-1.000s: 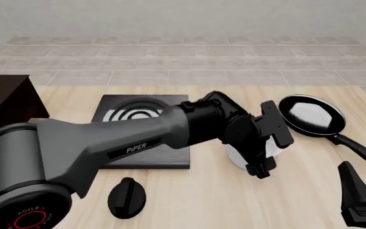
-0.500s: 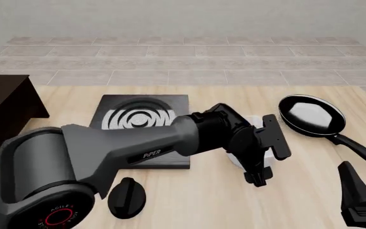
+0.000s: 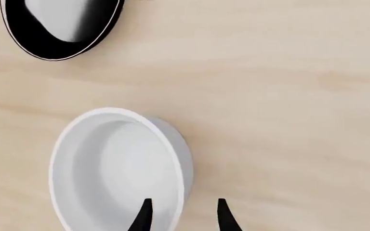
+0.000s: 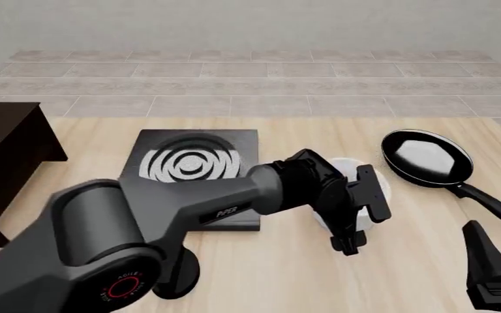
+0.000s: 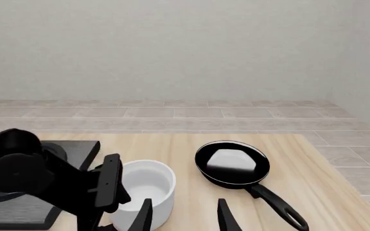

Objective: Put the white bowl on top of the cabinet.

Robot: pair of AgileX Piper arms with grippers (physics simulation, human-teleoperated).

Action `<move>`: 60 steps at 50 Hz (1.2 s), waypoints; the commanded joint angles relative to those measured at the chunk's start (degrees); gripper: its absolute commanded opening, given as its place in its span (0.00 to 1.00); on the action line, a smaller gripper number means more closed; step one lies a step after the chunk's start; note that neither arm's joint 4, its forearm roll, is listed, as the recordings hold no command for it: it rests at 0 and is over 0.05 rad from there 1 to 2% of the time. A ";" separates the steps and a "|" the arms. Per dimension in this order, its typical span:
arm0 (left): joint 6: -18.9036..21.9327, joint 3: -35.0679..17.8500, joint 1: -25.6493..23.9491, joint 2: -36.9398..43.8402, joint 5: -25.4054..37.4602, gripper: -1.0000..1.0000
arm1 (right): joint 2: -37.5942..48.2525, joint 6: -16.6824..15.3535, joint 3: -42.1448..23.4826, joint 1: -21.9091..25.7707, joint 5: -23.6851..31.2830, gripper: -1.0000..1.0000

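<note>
Views overlapping (all) on bowl (image 3: 117, 168)

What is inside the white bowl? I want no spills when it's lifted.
The white bowl looks empty; one open left gripper finger dips inside the rim. The near inner wall is hidden.

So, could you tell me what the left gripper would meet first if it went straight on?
Probably the white bowl: the left gripper straddles its rim, one finger over the inside, one outside.

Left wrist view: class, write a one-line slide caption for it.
Left gripper open, fingertips straddling the white bowl's rim, frying pan beyond on the wooden table.
</note>
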 commanded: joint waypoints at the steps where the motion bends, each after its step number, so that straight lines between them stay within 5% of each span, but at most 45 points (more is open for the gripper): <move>1: -0.75 -1.72 0.34 2.44 0.29 1.00 | -0.07 0.00 -0.03 0.00 0.09 1.00; 17: -1.00 -1.77 0.46 0.84 0.78 1.00 | -0.16 0.01 -0.17 0.00 0.33 1.00; 18: -0.60 -1.58 0.63 0.53 0.57 0.00 | -0.14 0.01 -0.13 0.00 0.28 1.00; 24: 0.72 -2.16 1.55 -0.64 0.16 0.00 | -0.13 0.02 -0.04 0.01 0.19 1.00; 27: -2.32 -6.00 2.28 -1.07 0.75 0.00 | -0.17 -0.01 -0.12 0.01 0.27 1.00; 41: 1.31 -8.08 4.36 -3.30 1.30 0.00 | -0.18 0.00 -0.16 0.01 0.33 1.00; 45: -1.28 -11.72 4.86 -4.04 3.12 0.00 | -0.14 0.00 -0.23 0.01 0.37 1.00; 60: 0.03 -11.12 5.69 -8.44 3.41 0.00 | -0.14 0.01 -0.12 0.02 0.27 1.00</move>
